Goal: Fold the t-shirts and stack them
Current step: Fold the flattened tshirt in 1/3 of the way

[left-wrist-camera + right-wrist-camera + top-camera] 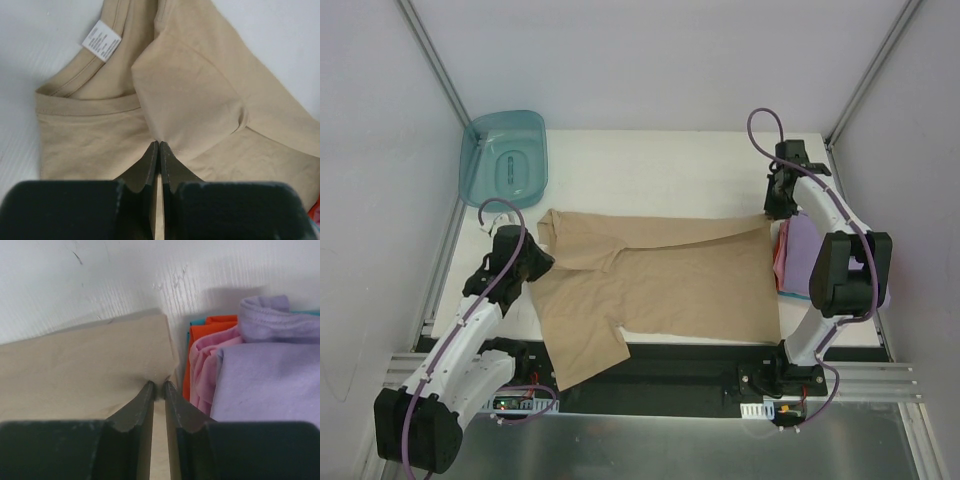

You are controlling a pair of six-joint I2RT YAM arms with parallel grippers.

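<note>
Tan t-shirt (pixel 660 285) on white table (pixel 650 170)

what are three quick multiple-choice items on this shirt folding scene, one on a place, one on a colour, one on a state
1. Where on the table is the teal tub?
A) far left corner
B) near right corner
C) between the arm bases

2. What colour tops the folded stack at the right?
A) orange
B) lavender
C) white

3. How are the left fingers?
A) wide open
B) shut on nothing
C) shut on the tan t-shirt

Answers:
1 A, the top view shows the tub at the far left corner.
2 B, the lavender t-shirt lies uppermost in the right wrist view.
3 C, the tips pinch a fold of the tan cloth.
</note>
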